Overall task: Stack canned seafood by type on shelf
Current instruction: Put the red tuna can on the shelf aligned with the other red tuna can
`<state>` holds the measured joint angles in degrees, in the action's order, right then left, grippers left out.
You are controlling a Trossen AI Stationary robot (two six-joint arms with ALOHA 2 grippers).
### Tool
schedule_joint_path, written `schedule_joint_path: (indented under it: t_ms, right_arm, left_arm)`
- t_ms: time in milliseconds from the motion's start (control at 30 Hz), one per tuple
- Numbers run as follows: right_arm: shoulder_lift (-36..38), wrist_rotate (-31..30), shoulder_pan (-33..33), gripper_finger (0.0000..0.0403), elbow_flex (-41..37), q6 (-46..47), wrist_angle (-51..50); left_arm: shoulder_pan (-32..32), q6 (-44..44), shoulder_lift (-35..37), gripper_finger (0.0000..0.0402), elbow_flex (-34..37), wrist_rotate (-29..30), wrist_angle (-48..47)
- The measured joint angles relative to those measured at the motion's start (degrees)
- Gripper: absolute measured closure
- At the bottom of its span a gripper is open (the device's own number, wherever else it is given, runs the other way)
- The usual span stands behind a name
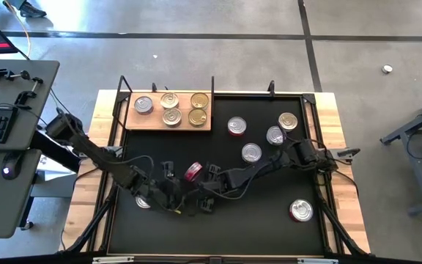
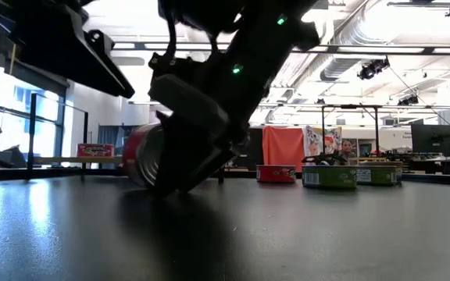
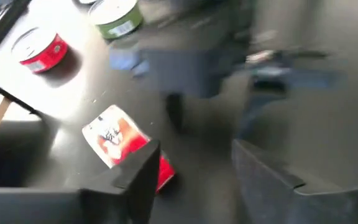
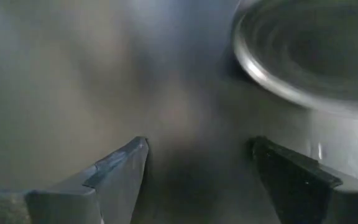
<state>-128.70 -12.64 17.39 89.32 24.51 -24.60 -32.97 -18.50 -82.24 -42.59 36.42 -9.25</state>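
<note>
The red tin (image 1: 193, 171) lies on the black tabletop (image 1: 269, 235) in front of the shelf (image 1: 152, 122), well apart from it, tipped up on its edge and not flat; my left fingers (image 3: 135, 177) stand apart, and the tin is just beside one of them, not between them, so I hold nothing. My right fingers (image 4: 114, 171) are also wide apart, close to the same tin from the other side, with a shiny rim very near them; I cannot tell if they touch it.

I judge the step in hand is to take this red tin properly. A tipped tin rolls easily, so I should first let it settle flat or steady it with one finger, then bring only one pair of fingers over it, one finger on each side of the round wall, and close slowly. The two arms are crowded here; the other arm should draw back before the lift, otherwise they may knock each other or push the tin away.

On the shelf there are already one silver tin (image 1: 143, 105) at the left end and four gold tins (image 1: 171, 117) beside it; from above I cannot see their sides, so I must check the type before I choose a stack. More loose tins (image 1: 251, 152) wait to the right of the shelf's front edge.
</note>
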Motion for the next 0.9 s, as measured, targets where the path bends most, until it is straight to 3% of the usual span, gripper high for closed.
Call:
schedule_joint_path:
  t_ms: [200,500,900]
  right_arm:
    - [3.26,-7.66,4.12,0.0112,-0.24,6.52,-12.93]
    - [4.96,-15.37,10.41,0.0112,-0.46,18.58,-24.91]
    - [5.13,-18.17,13.22,0.0112,-0.35,23.44,-24.68]
  left_arm:
    - [5.68,0.62,-4.18,0.0148,0.00,2.10,4.09]
    - [9.42,-2.18,-6.02,0.0146,-0.02,9.83,8.16]
    - [13.00,-4.89,-11.32,0.0150,0.00,4.70,10.73]
